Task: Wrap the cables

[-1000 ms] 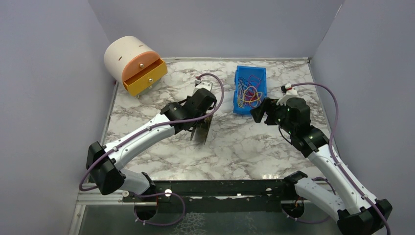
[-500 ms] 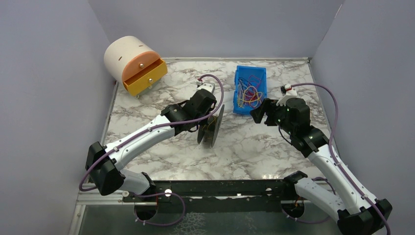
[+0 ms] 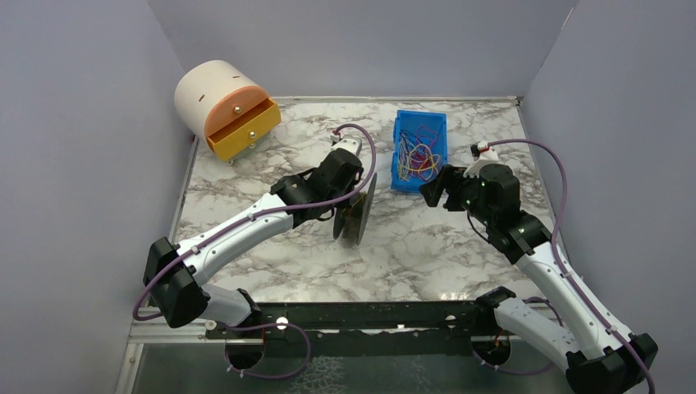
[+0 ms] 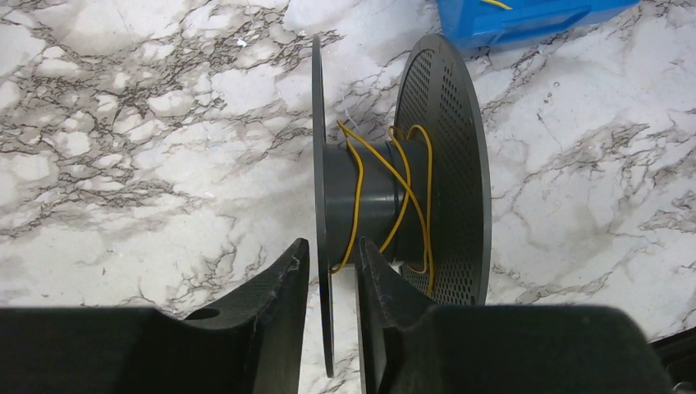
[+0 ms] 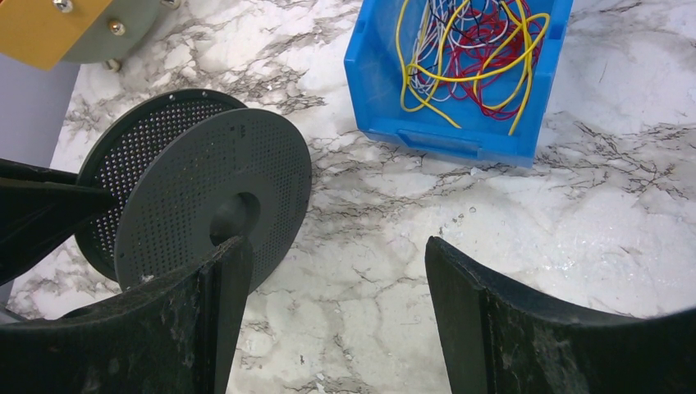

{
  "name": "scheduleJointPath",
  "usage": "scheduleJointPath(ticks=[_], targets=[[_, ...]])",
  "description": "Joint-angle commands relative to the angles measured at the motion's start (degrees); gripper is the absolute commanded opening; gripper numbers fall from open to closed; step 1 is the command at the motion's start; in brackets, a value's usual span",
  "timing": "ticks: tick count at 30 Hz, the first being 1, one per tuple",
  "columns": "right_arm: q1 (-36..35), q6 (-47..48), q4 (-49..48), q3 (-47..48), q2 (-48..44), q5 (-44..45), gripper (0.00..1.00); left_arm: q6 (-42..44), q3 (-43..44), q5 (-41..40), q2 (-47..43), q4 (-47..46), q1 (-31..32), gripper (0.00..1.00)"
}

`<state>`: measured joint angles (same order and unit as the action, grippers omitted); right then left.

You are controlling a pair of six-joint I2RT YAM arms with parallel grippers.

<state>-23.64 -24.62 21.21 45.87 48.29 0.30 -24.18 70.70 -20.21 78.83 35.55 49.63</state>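
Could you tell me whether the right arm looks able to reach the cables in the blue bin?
Probably yes: the right fingers hover open just short of the blue bin, whose cables lie uncovered; only bare table lies between, and the spool stands aside.

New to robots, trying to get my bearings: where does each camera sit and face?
Top external: above and behind, looking down on the table; left arm, right arm show.
Left wrist: on the left arm, past the left gripper, astride a flange of the spool.
Right wrist: on the right arm, past the open right gripper at spool and blue bin of cables.
Shared: all three see the spool.
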Motion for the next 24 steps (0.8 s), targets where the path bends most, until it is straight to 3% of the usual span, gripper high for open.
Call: scheduleJointPath(ticks=[1, 5, 11, 24], targets=[[-0.3, -0.2, 1.1, 0.0, -0.3, -0.7, 0.81, 0.5, -0.7, -0.2, -1.3, -1.8, 0.2, 0.32], [-0.2, -0.3, 1.1, -0.1, -0.4, -0.7, 0.81, 0.7, -0.6, -0.6, -1.5, -1.9, 0.2, 0.41], [-0.3, -0.4, 1.0, -0.2, -0.2, -1.1, 0.81, 1.0, -0.9, -1.4, -1.7, -1.9, 0.2, 0.46], [-0.3, -1.1, 0.8, -0.3, 0.3, -2.2, 0.81, 2.7, -1.4, -3.4, 0.1, -3.5, 0.2, 0.49]])
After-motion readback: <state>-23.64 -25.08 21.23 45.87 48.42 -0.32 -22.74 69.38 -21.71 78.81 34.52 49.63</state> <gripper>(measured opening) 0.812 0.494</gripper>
